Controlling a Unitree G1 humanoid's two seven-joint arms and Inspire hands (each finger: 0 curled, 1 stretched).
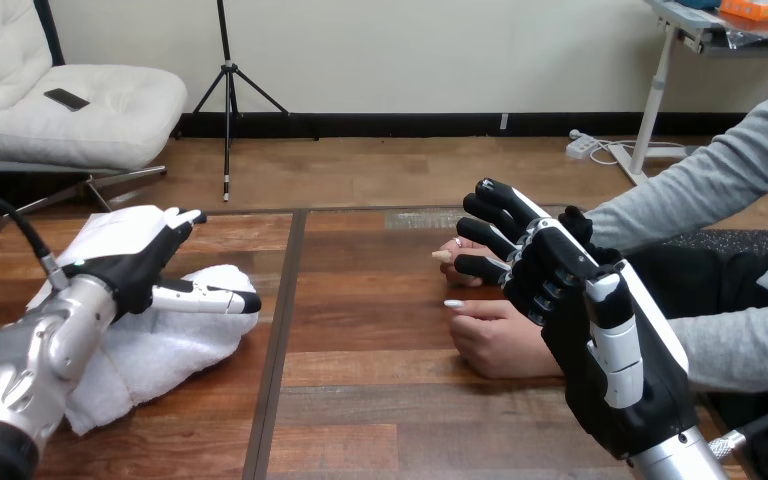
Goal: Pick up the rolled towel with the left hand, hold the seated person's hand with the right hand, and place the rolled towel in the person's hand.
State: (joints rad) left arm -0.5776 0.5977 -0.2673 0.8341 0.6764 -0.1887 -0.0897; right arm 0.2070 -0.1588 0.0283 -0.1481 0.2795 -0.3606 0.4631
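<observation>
The white towel (160, 350) lies loosely rolled on the wooden table (380, 400) at the left. My left hand (130, 265) rests on top of it, fingers straight toward the far edge and thumb stretched across the towel's right end. On the right, my right hand (560, 270) hangs with loosely bent fingers over the person's farther hand (457, 250), whose fingertips peek out to the left. I cannot tell if they touch. The person's nearer hand (500, 340) lies on the table just below my right hand, holding nothing.
The person's grey-sleeved forearms (720, 180) come in from the right edge. A dark seam (278, 330) runs front to back between the table boards, just right of the towel. Bare wood lies between the towel and the person's hands.
</observation>
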